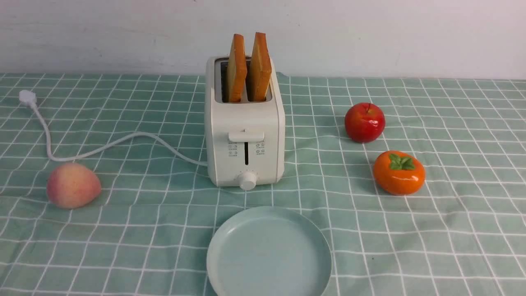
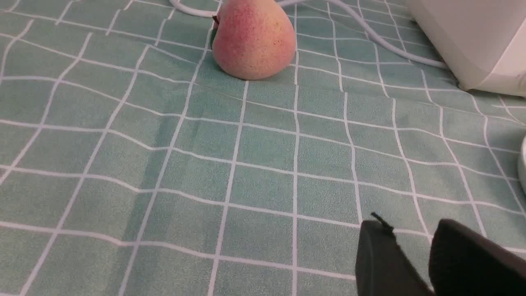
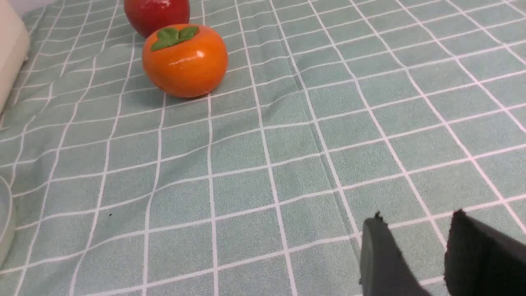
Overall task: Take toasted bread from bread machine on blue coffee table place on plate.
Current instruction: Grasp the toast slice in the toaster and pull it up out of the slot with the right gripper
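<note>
In the bread machine, toasted bread stands proud: likely light, stiff, crumbly. Pinch the exposed faces. Left pincer, right pincer: slightly apart, empty.

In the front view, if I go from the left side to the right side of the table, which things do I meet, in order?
White plug → peach → bread machine → red apple → orange persimmon. The plate overlaps the bread machine's span, so I leave it out.

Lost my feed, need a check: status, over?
Left gripper, right gripper open, empty. Two golden square toast slices upright in cream-white boxy toaster. Round pale blue plate bare; path clear.
</note>
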`<state>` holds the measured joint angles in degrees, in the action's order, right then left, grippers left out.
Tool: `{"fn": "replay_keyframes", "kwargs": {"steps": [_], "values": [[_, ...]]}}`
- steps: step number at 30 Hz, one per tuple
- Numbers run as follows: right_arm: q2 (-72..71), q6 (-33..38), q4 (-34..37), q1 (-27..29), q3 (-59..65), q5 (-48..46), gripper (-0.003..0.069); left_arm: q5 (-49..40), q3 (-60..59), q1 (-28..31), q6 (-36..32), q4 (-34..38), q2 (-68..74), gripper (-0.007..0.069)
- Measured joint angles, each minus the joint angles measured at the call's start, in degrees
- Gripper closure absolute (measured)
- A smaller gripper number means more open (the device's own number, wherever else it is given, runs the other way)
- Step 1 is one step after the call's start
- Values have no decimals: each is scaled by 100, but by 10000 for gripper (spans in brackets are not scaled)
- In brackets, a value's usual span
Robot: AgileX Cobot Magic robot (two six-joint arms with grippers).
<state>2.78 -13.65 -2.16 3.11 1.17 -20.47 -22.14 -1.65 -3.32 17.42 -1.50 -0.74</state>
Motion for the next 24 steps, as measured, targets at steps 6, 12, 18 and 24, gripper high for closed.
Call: {"fn": "replay_keyframes", "kwargs": {"steps": [6,12,18,24], "values": [[-32,0,0,0,0,0,420,0,0,0,0,0,0,428],[-329,0,0,-66,0,-4,420,0,0,0,0,0,0,428],[-331,0,0,-315,0,-9,419,0,-7,0,0,0,0,425],[-331,0,0,-130,0,-9,419,0,-7,0,0,0,0,417]]}}
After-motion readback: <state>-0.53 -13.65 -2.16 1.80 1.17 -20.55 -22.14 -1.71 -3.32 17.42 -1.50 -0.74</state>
